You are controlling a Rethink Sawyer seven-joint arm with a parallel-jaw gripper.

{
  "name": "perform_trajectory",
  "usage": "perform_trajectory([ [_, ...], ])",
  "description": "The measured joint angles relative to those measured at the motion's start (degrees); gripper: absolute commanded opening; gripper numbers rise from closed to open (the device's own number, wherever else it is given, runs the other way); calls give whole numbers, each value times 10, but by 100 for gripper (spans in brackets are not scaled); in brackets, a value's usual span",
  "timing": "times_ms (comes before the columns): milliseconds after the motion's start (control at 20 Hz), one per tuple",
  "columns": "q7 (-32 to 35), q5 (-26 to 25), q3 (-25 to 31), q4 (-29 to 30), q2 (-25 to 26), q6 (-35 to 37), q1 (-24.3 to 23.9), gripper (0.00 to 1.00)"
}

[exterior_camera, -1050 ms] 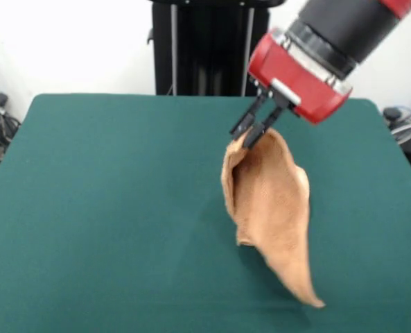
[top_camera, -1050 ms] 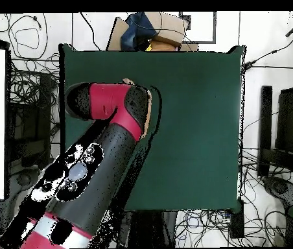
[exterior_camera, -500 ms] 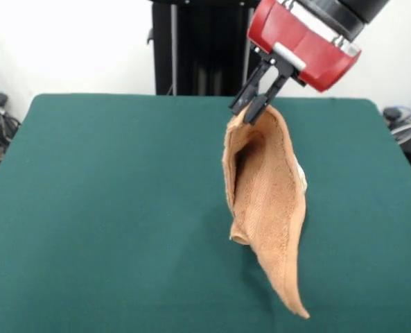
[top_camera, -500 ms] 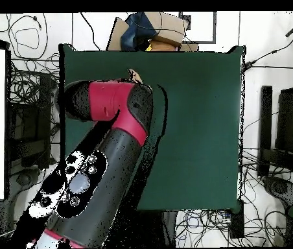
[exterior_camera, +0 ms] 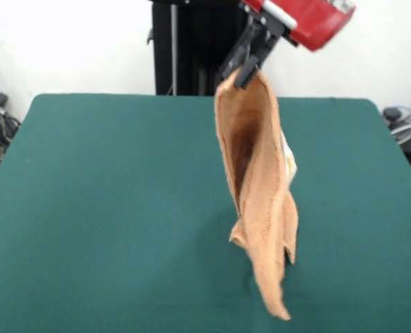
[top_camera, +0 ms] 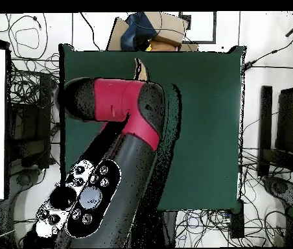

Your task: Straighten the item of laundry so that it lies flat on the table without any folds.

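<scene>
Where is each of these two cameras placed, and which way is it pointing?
Front view: across the table, facing the robot; shows the end effector pinching the hanging towel by its top.
Overhead view: above, looking straight down; the red and black arm covers much of the table.
Shared: table, arm, and towel, barely peeking out overhead.

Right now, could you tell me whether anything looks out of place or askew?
Yes: the towel hangs folded in a long drape from the gripper, pinched at one top edge above the green table, rather than lying flat. Nothing looks spilled or damaged.
</scene>
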Motion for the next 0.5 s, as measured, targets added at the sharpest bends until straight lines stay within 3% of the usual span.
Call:
perform_trajectory([
  [150, -8, -4, 15, 4, -27, 19, -19, 0],
  [500, -95, -31, 59, 20, -107, 44, -87, 0],
])
